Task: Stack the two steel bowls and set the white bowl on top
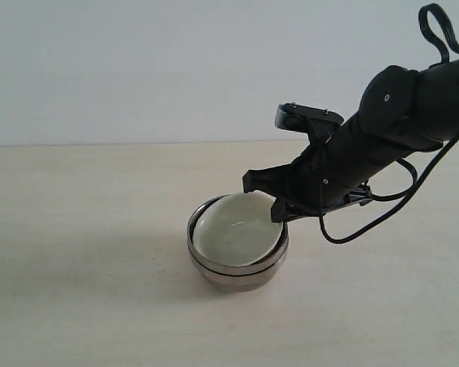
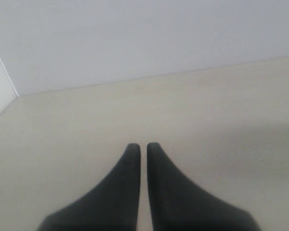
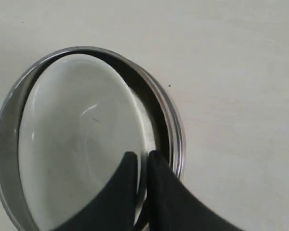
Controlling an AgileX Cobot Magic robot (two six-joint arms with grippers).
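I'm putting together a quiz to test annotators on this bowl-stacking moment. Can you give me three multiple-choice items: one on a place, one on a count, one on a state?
1. Relative to the steel bowls, the white bowl is:
A beside them
B tilted inside the top one
C underneath them

2. Steel rims showing in the stack:
A three
B one
C two

3. The left gripper has its jaws:
A together, holding nothing
B wide open
C clamped on a bowl

Answers:
1 B: the white bowl leans inside the upper steel bowl, and the right gripper pinches its rim.
2 C: the right wrist view shows two nested metal rims.
3 A: the left wrist view shows the tips almost touching, with only the table beyond them.
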